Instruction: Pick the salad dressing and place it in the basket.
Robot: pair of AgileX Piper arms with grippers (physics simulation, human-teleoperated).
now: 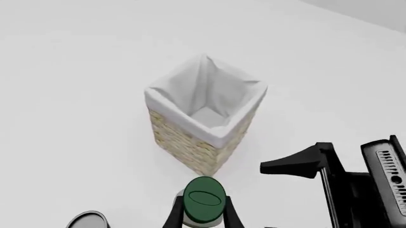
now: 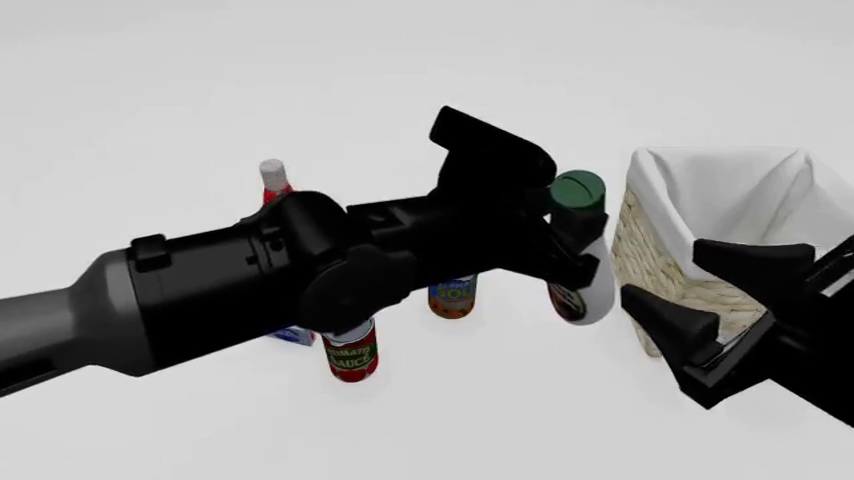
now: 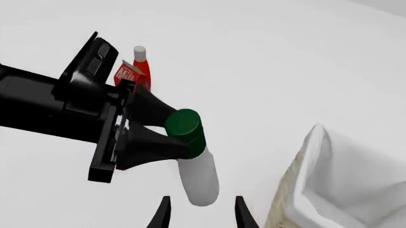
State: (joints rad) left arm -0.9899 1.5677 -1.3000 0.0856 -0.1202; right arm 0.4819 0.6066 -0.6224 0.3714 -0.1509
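Left gripper (image 3: pixel 180 135): clamped on the dressing (image 3: pixel 197 166) just under its cap (image 3: pixel 182 121), black fingers (image 3: pixel 149 107) pressing from both sides, bottle lifted clear of the table (image 2: pixel 441 400).
Dressing: white, pear-shaped, slim at the neck and swelling toward the base; round dark green cap; a bit of colourful oval label peeks out low on the body in the front view; it hangs roughly upright, a little tilted.
Where it is: in the air, just beside the basket (image 2: pixel 667 265), on the basket's left in the front view, not over the opening.
Basket: square pale wicker, white cloth folded over the rim, nothing visible inside in the left wrist view.
Right gripper (image 2: pixel 707 320): fingers spread, gripping nothing, hovering in front of the basket, near the bottle.
Behind the left arm: red bottle (image 2: pixel 275 182) with a white cap, two small cans (image 2: pixel 351 357), partly hidden by the arm.
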